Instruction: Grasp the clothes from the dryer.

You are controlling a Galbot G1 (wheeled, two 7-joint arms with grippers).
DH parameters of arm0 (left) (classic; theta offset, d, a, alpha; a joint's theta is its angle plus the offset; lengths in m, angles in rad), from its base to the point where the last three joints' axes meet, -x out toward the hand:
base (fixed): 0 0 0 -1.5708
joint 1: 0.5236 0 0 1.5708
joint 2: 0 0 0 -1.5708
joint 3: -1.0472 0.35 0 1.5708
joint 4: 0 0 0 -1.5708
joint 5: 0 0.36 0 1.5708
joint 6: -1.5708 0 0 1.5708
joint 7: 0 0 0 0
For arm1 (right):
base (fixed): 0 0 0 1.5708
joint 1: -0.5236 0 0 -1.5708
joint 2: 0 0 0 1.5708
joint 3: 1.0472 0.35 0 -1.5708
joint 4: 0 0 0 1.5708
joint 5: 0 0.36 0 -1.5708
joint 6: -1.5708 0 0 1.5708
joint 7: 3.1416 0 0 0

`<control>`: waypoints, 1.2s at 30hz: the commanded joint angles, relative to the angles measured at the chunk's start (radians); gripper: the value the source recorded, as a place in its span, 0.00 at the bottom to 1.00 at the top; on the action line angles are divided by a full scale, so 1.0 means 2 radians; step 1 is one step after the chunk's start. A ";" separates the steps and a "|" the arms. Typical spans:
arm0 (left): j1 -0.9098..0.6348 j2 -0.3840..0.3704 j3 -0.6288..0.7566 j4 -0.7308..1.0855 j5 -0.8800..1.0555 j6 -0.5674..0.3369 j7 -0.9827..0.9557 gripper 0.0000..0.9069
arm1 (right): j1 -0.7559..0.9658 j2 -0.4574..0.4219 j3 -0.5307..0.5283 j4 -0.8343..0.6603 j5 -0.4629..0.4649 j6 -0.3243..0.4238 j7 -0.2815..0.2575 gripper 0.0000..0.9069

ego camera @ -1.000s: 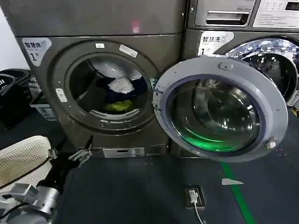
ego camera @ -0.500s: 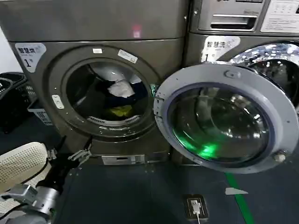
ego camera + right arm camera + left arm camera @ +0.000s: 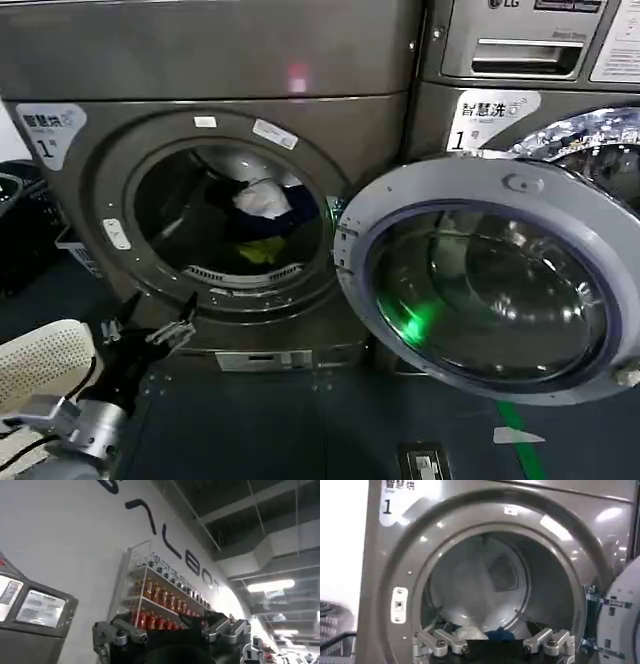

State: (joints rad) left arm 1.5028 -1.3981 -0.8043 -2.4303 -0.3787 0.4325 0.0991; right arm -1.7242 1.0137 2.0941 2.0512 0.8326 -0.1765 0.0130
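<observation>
We see the clothes (image 3: 258, 215), white over dark navy with a yellow-green piece lowest, heaped inside the dryer (image 3: 120, 70) drum, partly hidden in shadow. Left gripper (image 3: 150, 325) hovers below the port, jaws wide; right gripper (image 3: 172, 630) points at a far wall, jaws wide.

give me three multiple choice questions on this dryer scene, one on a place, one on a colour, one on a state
1. Where is the left gripper?
A. inside the drum
B. low in front of the dryer, outside its port
C. on the door glass

2. What colour is the garment lying lowest among the clothes?
A. red
B. yellow-green
C. orange

3. How does the dryer door stand?
A. swung open to the right
B. latched shut
C. lying on the floor

Answers: 1 B, the head view shows it below the port rim. 2 B, a yellow-green piece lies under the white and dark ones. 3 A, the port is uncovered and the door hangs beside it.
</observation>
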 commanded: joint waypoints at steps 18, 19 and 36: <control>-0.167 0.027 0.075 0.165 0.008 -0.027 -0.010 1.00 | -0.019 -0.001 0.029 0.013 0.007 -0.018 0.021 1.00; -0.182 0.028 0.080 0.181 0.007 -0.027 -0.011 1.00 | -0.020 -0.001 0.031 0.014 0.008 -0.019 0.021 1.00; -0.413 0.024 0.165 0.458 0.022 -0.081 -0.025 1.00 | -0.024 -0.002 0.037 0.032 0.006 -0.038 0.015 1.00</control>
State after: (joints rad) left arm 0.8853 -1.3417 -0.5437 -1.7754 -0.3451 0.3200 0.0580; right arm -1.7742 1.0103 2.1725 2.1093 0.8458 -0.2483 0.0517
